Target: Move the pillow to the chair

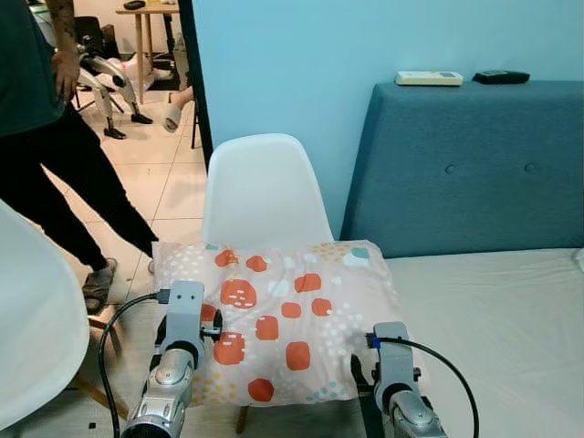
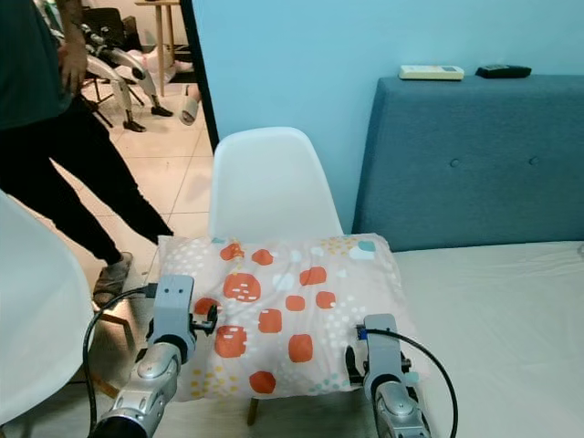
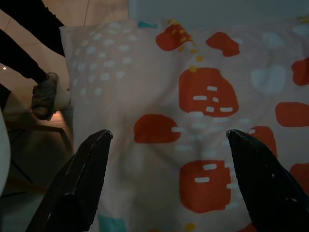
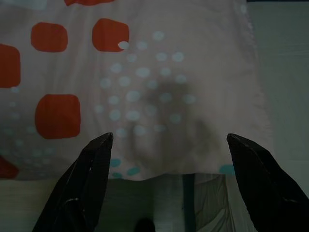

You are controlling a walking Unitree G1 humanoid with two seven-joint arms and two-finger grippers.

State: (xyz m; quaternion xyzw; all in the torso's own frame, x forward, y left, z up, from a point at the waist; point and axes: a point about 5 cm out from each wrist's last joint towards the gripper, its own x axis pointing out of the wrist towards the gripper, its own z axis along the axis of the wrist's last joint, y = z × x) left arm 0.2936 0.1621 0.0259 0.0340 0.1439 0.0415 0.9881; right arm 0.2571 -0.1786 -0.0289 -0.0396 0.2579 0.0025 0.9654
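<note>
Left eye view: pillow (image 1: 278,315) lying on white chair (image 1: 265,187) beside bed (image 1: 493,310), person (image 1: 55,137) standing at left, left wrist view: left pincer (image 3: 166,137) released above pillow, right wrist view: right pincer (image 4: 169,140) released over pillow's near edge.

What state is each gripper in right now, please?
Left gripper: open, holding nothing, above the pillow.
Right gripper: open, holding nothing, over the pillow's edge.

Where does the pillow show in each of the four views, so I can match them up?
Left eye: pillow lower centre, on the white chair.
Right eye: lower centre, on the chair.
Left wrist: beyond the open left claw.
Right wrist: beyond the open right claw.
Shared landmark: its orange patches.
</note>
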